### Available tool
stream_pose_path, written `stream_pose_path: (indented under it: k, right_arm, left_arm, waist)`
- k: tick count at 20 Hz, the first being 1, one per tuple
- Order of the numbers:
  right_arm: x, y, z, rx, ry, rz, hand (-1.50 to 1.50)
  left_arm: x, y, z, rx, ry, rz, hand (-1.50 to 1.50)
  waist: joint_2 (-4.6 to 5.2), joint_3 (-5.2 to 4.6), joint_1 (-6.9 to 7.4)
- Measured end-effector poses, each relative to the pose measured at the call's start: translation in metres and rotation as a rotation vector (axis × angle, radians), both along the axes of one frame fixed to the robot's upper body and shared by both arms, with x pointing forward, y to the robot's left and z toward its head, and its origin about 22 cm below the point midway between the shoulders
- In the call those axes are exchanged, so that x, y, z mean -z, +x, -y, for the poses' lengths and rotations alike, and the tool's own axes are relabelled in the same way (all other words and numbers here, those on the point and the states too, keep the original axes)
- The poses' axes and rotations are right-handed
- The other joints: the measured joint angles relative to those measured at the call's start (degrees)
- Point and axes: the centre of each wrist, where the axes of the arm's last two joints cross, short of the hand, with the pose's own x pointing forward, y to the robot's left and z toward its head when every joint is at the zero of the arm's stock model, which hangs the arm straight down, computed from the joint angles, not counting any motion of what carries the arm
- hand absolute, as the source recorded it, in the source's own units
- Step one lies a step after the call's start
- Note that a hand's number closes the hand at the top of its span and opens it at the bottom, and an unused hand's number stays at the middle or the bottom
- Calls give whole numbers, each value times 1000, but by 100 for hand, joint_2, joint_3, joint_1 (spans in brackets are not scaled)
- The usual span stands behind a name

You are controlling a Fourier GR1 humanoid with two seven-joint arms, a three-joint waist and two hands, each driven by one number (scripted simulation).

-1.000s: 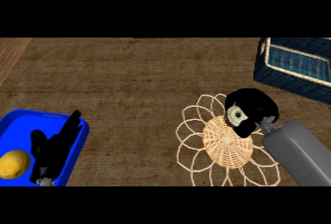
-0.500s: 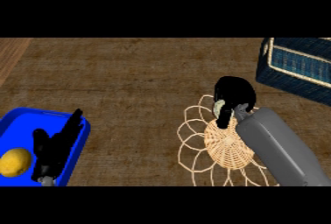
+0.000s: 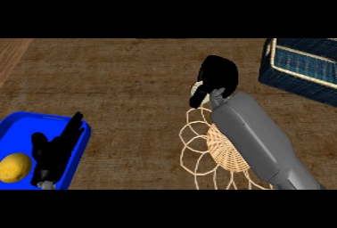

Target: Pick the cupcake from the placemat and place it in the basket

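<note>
No brand, label or writing can be read on anything here

Counted: one cupcake, one placemat, one basket, one blue tray, one yellow fruit, two hands

The right hand (image 3: 217, 75) sits just past the placemat's 12 o'clock edge, its fingers curled down round the cupcake (image 3: 197, 90), of which only a pale sliver shows at the hand's 7 o'clock side; the rest is hidden under the black fingers. The grey right forearm (image 3: 256, 138) runs from the hand toward 5 o'clock and covers much of the mat

The placemat (image 3: 197, 147) is a round woven piece with a tan centre and a pale looped border; its loops show at 9 o'clock of the forearm and along the lower edge of the view

The basket (image 3: 302, 62) is dark blue wicker with a pale rim, cut off by the view's upper right corner. It lies at 2 o'clock from the right hand, apart from it, with a strip of bare brown counter (image 3: 118, 75) between them

The blue tray (image 3: 79, 147) lies at the lower left, cut off by the left and lower edges. The yellow fruit (image 3: 14, 168) rests in it at the left edge. The left hand (image 3: 56, 149) lies over the tray with fingers straight and relaxed, pointing toward 1 o'clock, holding nothing

Open room: the widest bare stretch of counter spans the upper left and middle, from 9 to 12 o'clock of the right hand, and a lighter wooden strip shows at the far upper left corner
</note>
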Motion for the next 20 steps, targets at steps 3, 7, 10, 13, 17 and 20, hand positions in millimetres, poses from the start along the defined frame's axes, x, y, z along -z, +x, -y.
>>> stream_pose_path:
  k: [3, 7, 10, 13, 17, 20]
  right_arm:
    - [-40, 0, -4, 51, 227, 192, 150]
    - [-91, -4, 2, 97, 384, 446, 150]
    - [-125, -6, 11, 138, 442, 574, 150]
    - [-158, -6, 23, 184, 451, 664, 150]
    - [-201, -6, 50, 255, 440, 753, 150]
    - [-226, -5, 71, 312, 437, 791, 150]
  left_arm:
    - [2, -3, -2, -8, 3, 4, 0]
    - [2, -5, -4, -19, 6, -4, 0]
    - [1, -6, -5, -19, 1, -2, 0]
    - [0, -6, -5, -17, 0, -5, 0]
    - [0, -6, -4, -19, 8, -4, 0]
    - [-1, -5, -6, -12, 3, -1, 0]
  waist:
    - [-10, 5, -54]
    - [-22, 5, -112]
    - [-23, -4, -117]
    - [-25, -14, -114]
    - [-22, -18, -116]
    - [-11, -26, -97]
